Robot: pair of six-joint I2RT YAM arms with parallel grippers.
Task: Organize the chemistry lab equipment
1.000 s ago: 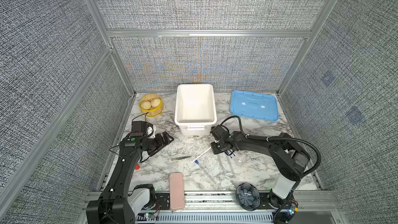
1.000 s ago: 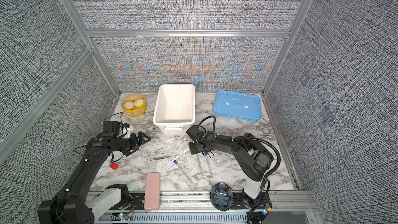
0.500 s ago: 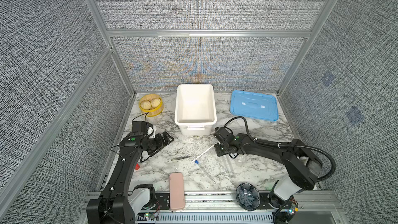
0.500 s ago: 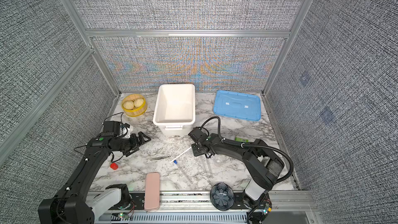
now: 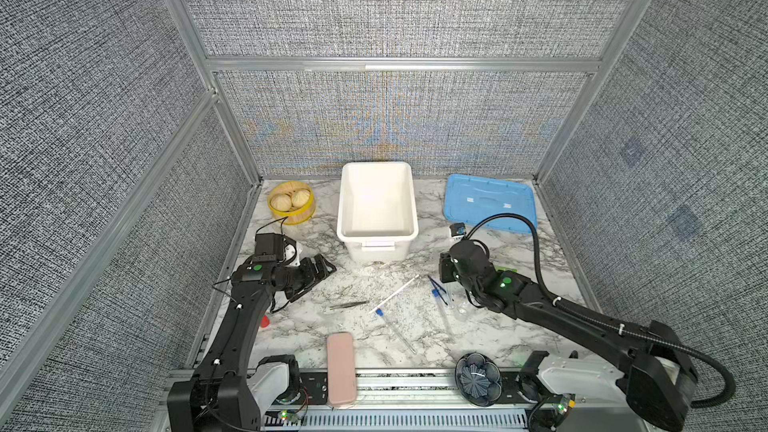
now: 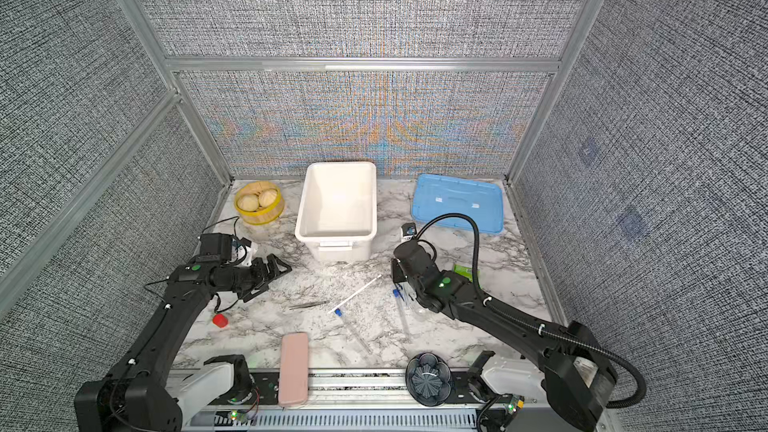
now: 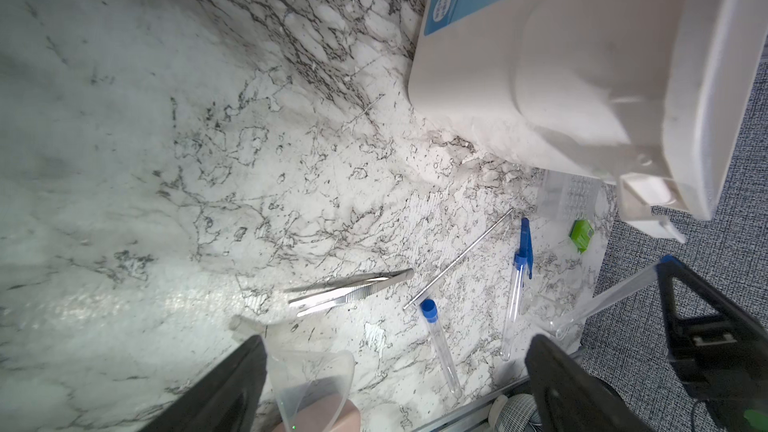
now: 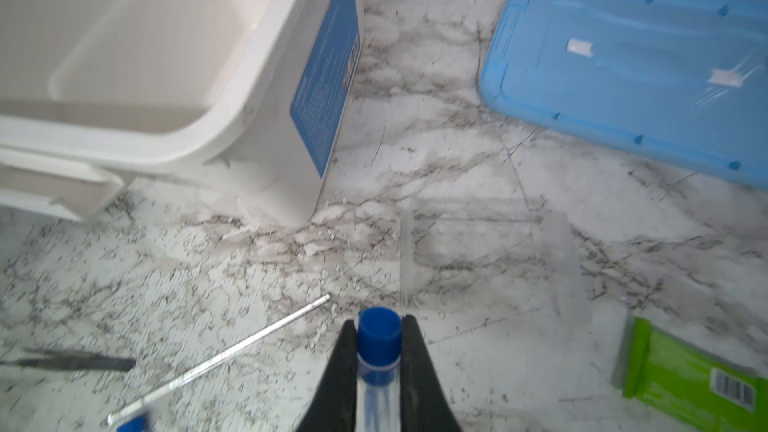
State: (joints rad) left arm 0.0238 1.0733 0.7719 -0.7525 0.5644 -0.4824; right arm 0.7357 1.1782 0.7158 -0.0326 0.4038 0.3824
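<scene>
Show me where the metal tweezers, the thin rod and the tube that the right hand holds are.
metal tweezers (image 7: 357, 289): left wrist view, middle of the arms.
thin rod (image 5: 394, 294): in a top view, halfway along.
held tube (image 8: 378, 338): right wrist view, blue cap.

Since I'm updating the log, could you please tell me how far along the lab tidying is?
Nothing looks put away: the white bin holds nothing. In hand: the right claw grips one blue-capped tube; the left claw hangs open. Left on the table: two tubes, blue tweezers, grey tweezers, white rod.
</scene>
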